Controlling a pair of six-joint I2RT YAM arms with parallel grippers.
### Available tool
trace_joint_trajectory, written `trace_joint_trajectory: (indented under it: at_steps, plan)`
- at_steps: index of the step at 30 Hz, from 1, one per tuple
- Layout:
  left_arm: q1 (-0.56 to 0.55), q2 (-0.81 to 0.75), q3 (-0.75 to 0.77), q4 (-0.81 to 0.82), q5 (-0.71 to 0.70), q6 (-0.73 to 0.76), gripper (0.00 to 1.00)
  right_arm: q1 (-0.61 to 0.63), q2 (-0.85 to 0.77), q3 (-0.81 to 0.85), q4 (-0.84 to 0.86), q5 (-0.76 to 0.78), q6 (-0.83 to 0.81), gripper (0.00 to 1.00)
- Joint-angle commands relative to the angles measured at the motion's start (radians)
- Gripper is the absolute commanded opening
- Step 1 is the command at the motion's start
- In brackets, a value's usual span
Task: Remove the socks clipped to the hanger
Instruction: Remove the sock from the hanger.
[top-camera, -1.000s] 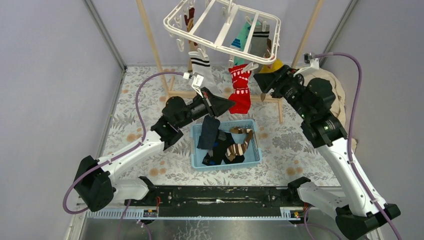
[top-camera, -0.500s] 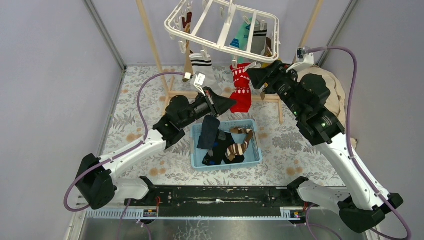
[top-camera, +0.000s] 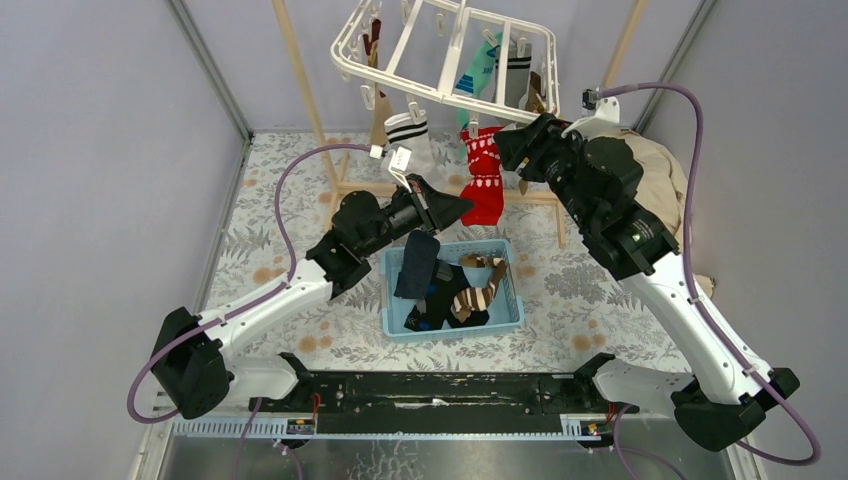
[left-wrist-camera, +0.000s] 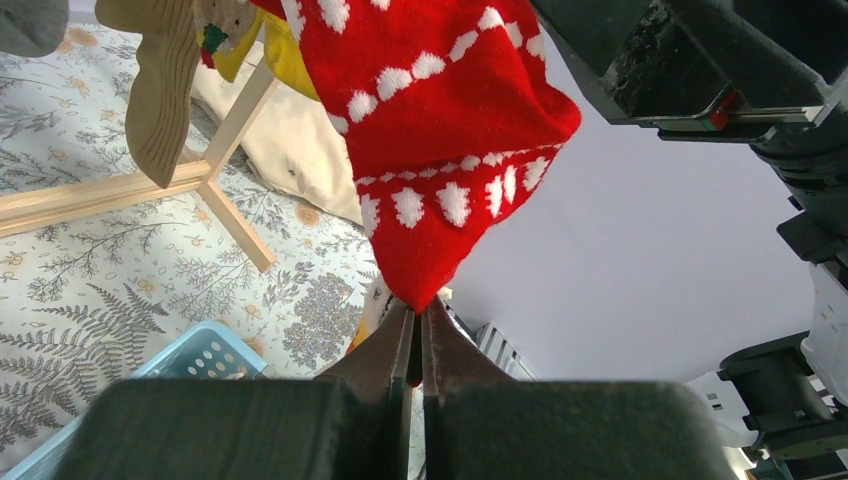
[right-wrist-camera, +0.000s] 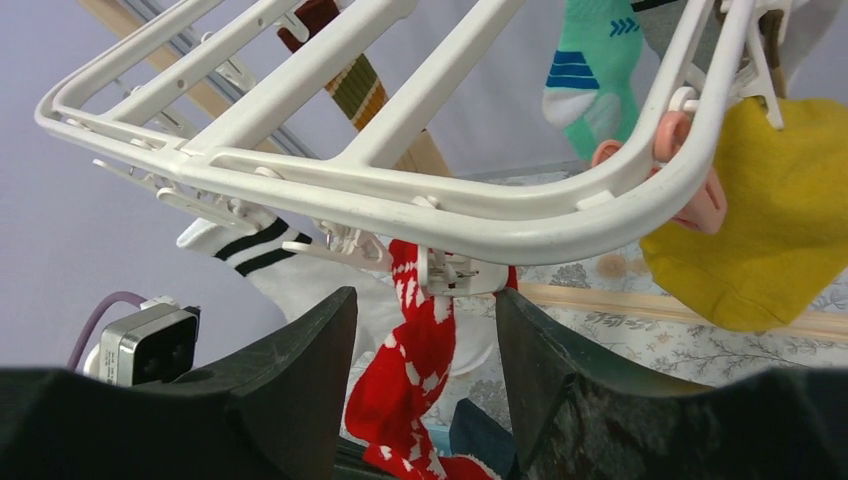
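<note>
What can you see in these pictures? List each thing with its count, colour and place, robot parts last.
hanger: one, white, tilted above the table's far side
red sock: one, red with white pattern, clipped to the hanger's near edge
other clipped socks: at least five; white with black stripes, teal, grey, yellow, brown-striped
basket: one, blue, mid-table
loose socks: several, dark and brown-striped, in the basket
wooden rack: one, pale, behind the hanger
beige cloth: one, far right
left gripper: black, shut on the red sock's toe
right gripper: black, open, at the red sock's clip
</note>
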Motion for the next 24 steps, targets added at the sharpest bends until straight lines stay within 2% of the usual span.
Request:
trace_joint_trajectory:
  at_steps: [1, 24]
  plan:
    - [-0.008, -0.024, 0.031, 0.001, -0.017, 0.007, 0.03, 0.008, -0.004, 0.062, 0.007, 0.063, -0.020, 0.60]
    - [-0.008, -0.042, 0.011, 0.009, -0.006, 0.006, 0.03, 0.009, 0.016, 0.062, 0.055, 0.103, -0.040, 0.55]
